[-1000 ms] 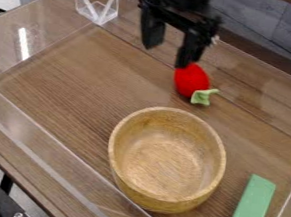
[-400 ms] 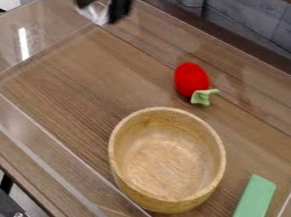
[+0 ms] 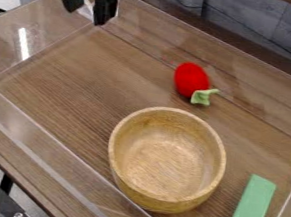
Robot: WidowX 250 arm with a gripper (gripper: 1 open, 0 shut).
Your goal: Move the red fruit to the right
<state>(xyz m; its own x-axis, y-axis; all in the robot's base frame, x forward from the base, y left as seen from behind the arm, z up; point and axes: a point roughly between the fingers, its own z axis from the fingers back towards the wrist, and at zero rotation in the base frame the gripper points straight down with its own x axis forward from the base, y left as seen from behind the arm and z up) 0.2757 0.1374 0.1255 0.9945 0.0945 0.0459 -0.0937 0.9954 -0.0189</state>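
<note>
The red fruit, a small matte strawberry-like toy with a pale green stem, lies on the wooden table right of centre, just above the bowl. My gripper hangs at the upper left, far from the fruit. Its two dark fingers are spread apart and hold nothing.
A round wooden bowl stands in the front middle. A flat green rectangular block lies at the front right. Clear plastic walls fence the table, with a folded clear piece at the back left.
My gripper has swung from just above the red fruit to the upper left corner, staying open. The fruit, bowl and block have not moved.
</note>
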